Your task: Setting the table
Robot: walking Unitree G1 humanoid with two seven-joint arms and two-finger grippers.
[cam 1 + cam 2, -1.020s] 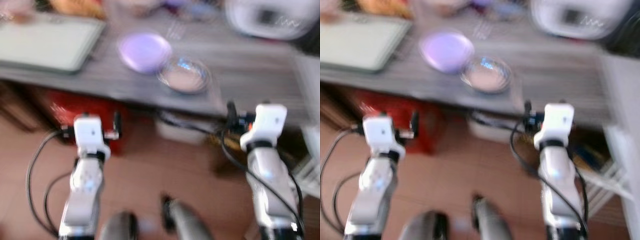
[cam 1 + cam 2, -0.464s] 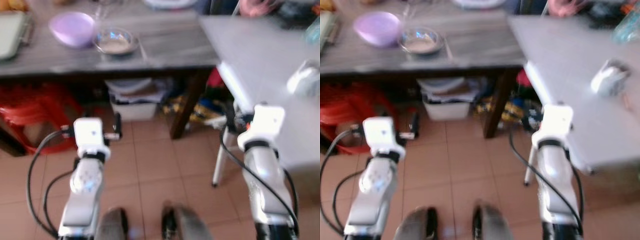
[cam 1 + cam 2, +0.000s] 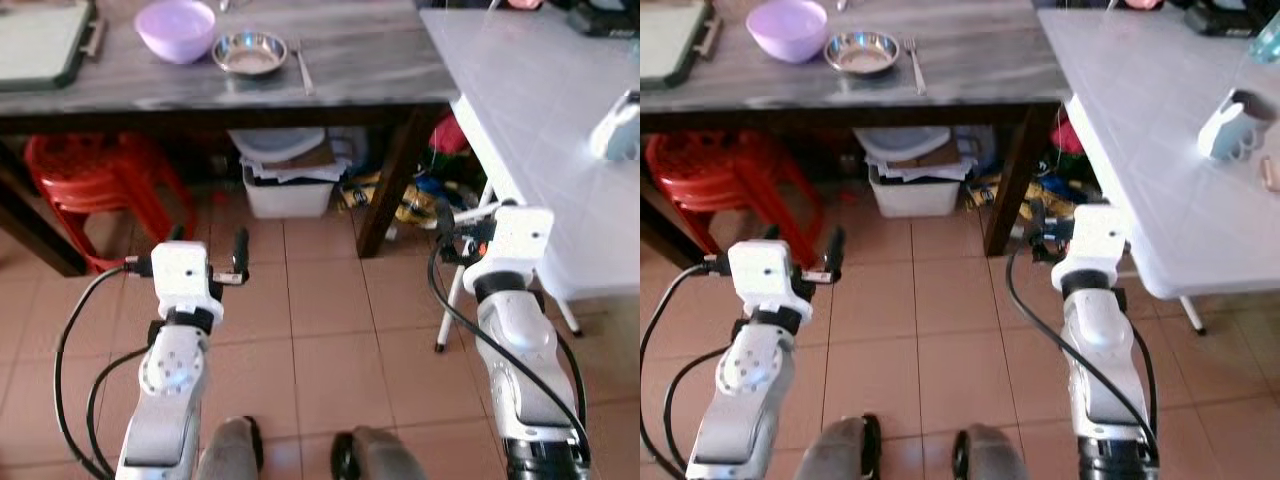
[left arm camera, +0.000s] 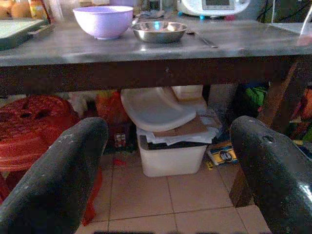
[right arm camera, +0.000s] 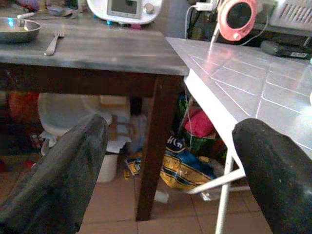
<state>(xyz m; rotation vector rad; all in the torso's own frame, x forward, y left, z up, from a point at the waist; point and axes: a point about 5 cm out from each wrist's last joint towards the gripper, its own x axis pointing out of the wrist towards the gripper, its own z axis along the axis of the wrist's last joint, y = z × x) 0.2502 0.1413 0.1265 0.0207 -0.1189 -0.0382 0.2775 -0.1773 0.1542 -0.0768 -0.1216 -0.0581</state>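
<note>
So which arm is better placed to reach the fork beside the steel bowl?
Probably the left. The fork and steel bowl lie closer to the left gripper, fingers open. The right gripper faces the table corner.

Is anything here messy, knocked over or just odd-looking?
On the dark table, the purple bowl, steel bowl and fork sit neatly. The clutter is underneath: a white lid lies askew on an overstuffed bin, with bags on the floor beside it.
</note>
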